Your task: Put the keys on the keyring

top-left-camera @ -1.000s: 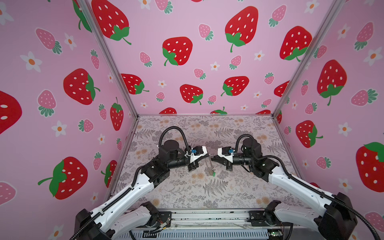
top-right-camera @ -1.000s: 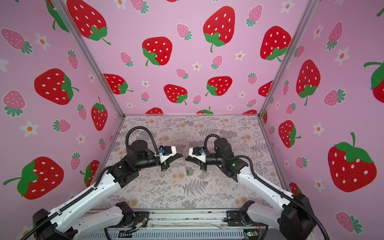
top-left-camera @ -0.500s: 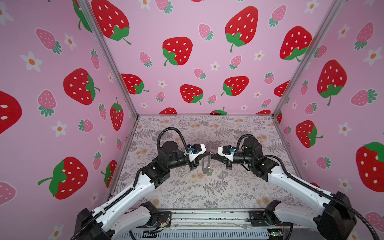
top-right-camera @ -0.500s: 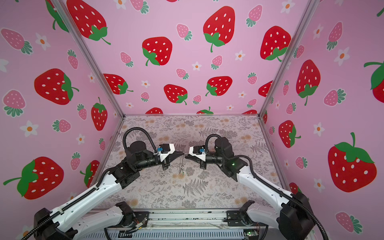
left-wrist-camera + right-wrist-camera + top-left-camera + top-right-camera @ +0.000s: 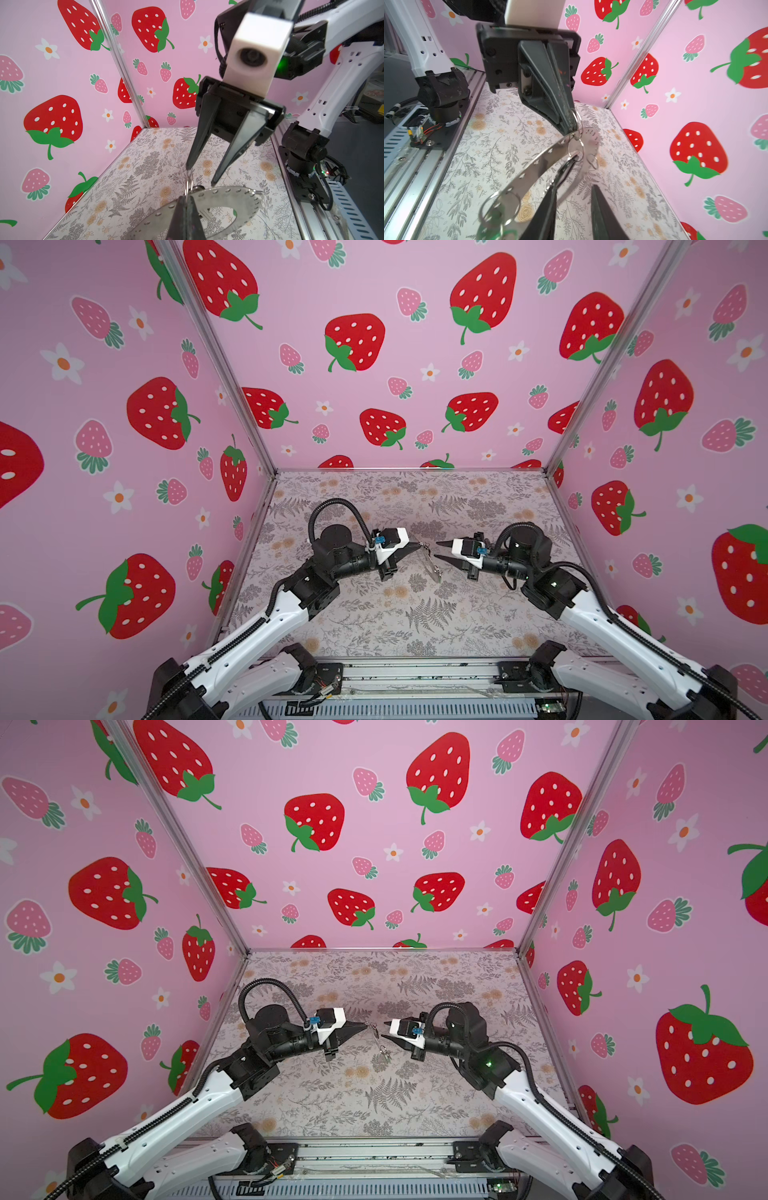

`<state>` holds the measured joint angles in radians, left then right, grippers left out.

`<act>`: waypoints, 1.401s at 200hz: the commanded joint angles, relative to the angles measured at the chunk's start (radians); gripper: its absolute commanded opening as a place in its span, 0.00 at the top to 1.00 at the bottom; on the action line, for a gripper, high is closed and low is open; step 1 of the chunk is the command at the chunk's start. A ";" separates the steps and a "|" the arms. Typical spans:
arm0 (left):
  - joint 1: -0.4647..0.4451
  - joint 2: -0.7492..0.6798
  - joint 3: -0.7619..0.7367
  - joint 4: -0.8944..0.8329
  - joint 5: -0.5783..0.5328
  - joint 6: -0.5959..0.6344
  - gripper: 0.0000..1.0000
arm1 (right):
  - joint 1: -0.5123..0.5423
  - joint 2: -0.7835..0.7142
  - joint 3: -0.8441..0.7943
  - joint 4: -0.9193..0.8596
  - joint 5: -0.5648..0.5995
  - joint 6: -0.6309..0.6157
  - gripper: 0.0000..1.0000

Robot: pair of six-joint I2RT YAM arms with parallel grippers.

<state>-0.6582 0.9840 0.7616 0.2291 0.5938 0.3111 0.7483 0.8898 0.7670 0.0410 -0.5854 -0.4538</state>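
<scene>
Starting nearest, front rail: the front rail point(image 5: 415, 674) carries both arm bases. I see nothing of the task on it.
Left gripper: my left gripper point(image 5: 419, 546) has its fingers pressed together on a thin wire loop point(image 5: 189, 182) of the keyring, up above the table point(image 5: 415, 622).
Keyring: the keyring point(image 5: 432, 566) hangs tilted from that loop, between the two grippers. It seems clear of the table.
Right gripper: my right gripper point(image 5: 437, 550) has its jaws apart and holds nothing. One fingertip is just at the top of the same loop, and I cannot tell if it touches.
Keys: a bit of green at the low edge of the keyring in the right wrist view is, I think, the green key point(image 5: 500, 234). Whether it sits on a loop I cannot tell. The black-rimmed key I cannot make out.
Risk, swing: the whole keyring hangs by one thin loop, so a small push from the right fingertip can turn it and spoil my aim.
Risk, drop: the loop can slip out between the left fingertips, and then the keyring falls on the patterned table.
Risk, wrong bite: if the right jaws close on the flat metal and pull, the two arms fight and the loop can bend.
Far end, back wall: the back wall point(image 5: 395, 364) shows only the strawberry pattern.
</scene>
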 commanded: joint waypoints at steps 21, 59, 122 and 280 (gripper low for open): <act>0.003 -0.013 -0.004 0.062 0.069 -0.026 1.00 | 0.000 -0.070 0.068 -0.128 0.015 -0.085 0.73; 0.002 -0.020 0.019 0.014 0.120 -0.014 1.00 | 0.001 0.056 0.164 -0.140 -0.131 -0.061 0.78; 0.000 -0.016 0.024 -0.006 0.155 -0.002 1.00 | 0.002 0.088 0.165 -0.135 -0.234 -0.054 0.78; -0.028 0.016 0.083 -0.068 0.152 0.050 1.00 | 0.002 0.138 0.147 -0.121 -0.268 -0.046 0.83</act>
<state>-0.6792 0.9939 0.7822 0.1547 0.7189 0.3370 0.7483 1.0317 0.9154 -0.0765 -0.8215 -0.4911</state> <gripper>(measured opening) 0.045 0.172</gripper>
